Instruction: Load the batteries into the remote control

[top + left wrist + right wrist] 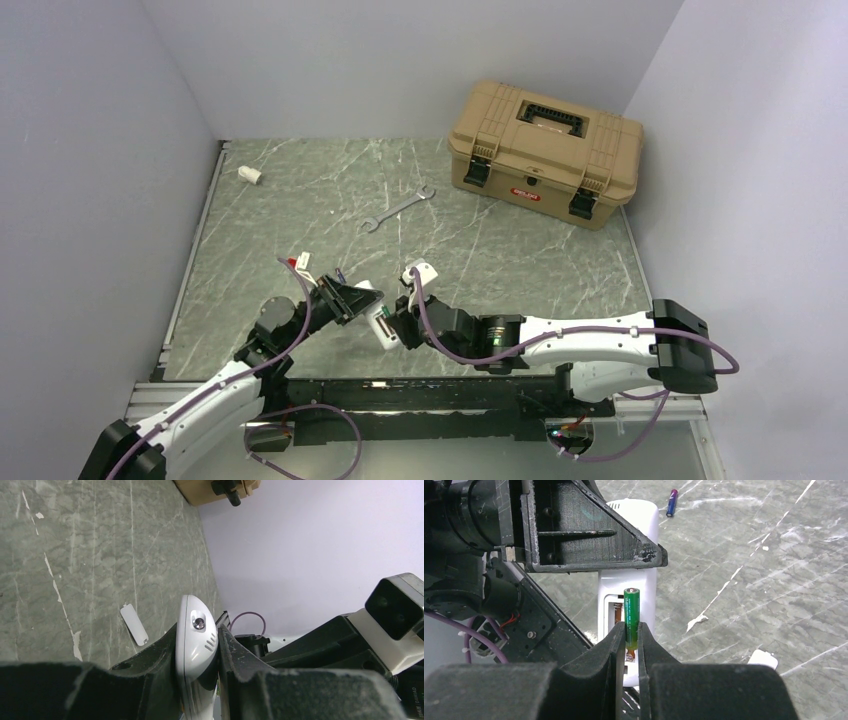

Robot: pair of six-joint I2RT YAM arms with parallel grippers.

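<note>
Green marbled table [500, 260], lilac walls [400, 60]; toolbox [545, 150] at 1 o'clock. Left gripper [197, 650] clamps remote [634, 515]; right gripper [631, 635] pinches green battery [632, 607].

- On the overhead view, the tan toolbox [545, 150] carries a small red label [525, 191] on its front face, between the two black latches. It has one short line of white lettering, too small for me to read.
- On my right wrist camera, the green battery [632, 615] has fine pale print running along its side. I cannot make out any letter or number in it.
- On my left wrist camera, a black housing [411, 700] in the lower right corner bears tiny white lettering. It is cut by the frame's edge and too small for me to read.
- No word, number or sign is legible to me in any view.
</note>
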